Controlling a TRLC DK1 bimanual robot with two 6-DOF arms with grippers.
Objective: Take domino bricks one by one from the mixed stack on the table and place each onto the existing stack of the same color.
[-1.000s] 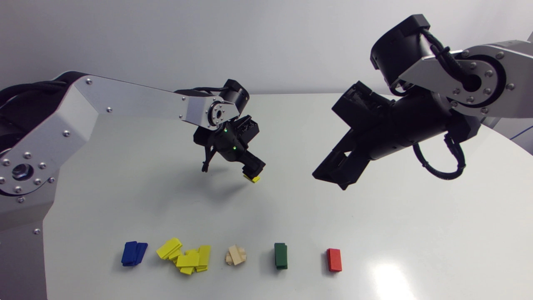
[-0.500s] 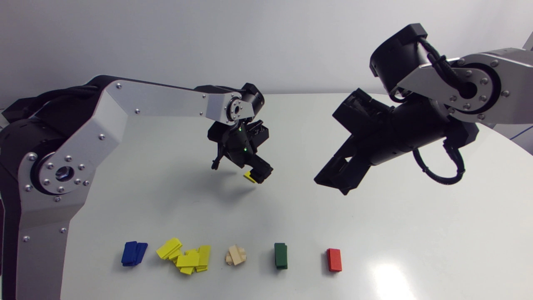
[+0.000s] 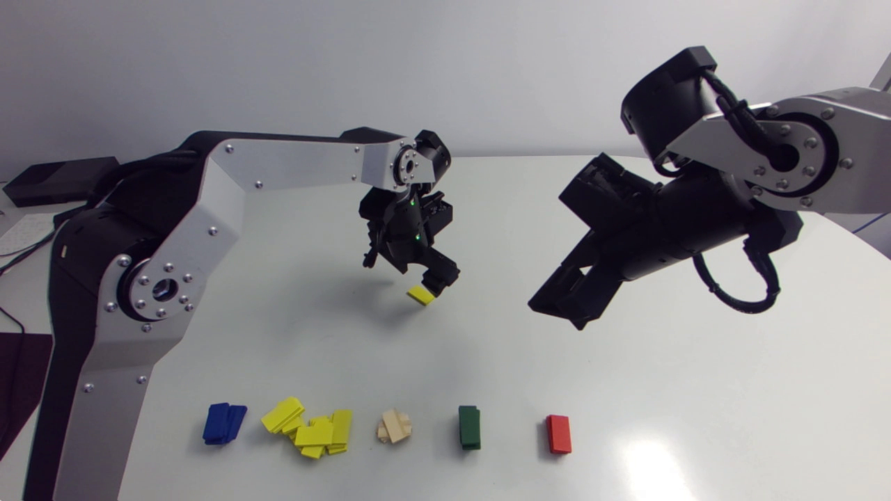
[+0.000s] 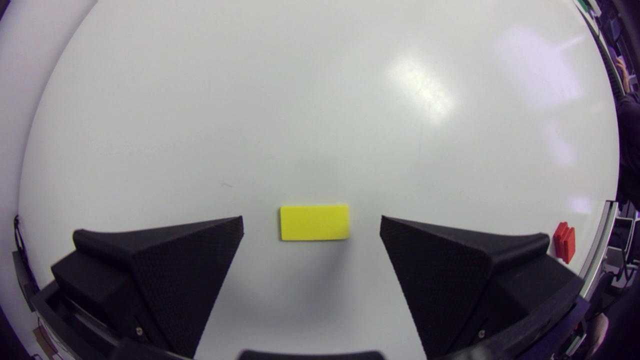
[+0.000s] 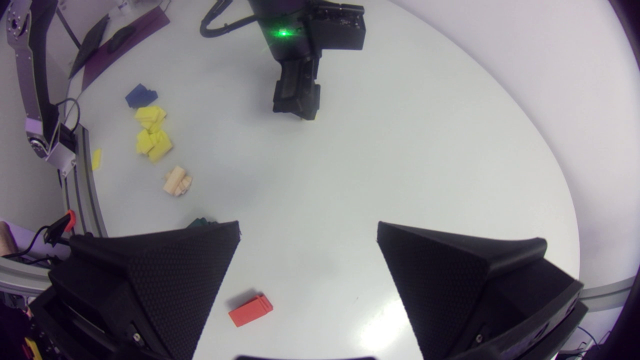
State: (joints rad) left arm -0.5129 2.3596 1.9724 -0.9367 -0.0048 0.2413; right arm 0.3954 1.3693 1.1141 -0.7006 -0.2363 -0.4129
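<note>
Spanning every view, the white counter (image 3: 487, 348) carries five colour groups in a row along its near edge. From the left they are a blue stack (image 3: 224, 423), a loose yellow pile (image 3: 310, 428), a pale wooden stack (image 3: 395, 426), a green stack (image 3: 469, 427) and a red stack (image 3: 558, 434).

The left arm (image 3: 292, 156) has swung further in over the middle of the counter during the last second. The right arm (image 3: 800, 153) has hardly shifted and hangs well above the surface. The right tool (image 3: 560, 306) has its fingers wide apart with nothing between them.

The telling sight is at the left tool (image 3: 438, 277). Half a second ago it was already wide open at the yellow brick (image 4: 314, 222). Its fingers still stand apart and the brick sits flat between them with a clear gap on each side. Whether the brick rests on the counter or is just short of it, I cannot tell.

The brick is mid-counter and well apart from the yellow pile, so I judge it free and not sorted. The brick would need picking up before the carry to the pile.

No mixed stack shows in these views. No brand, label or writing can be read on the bricks, arms or counter.
</note>
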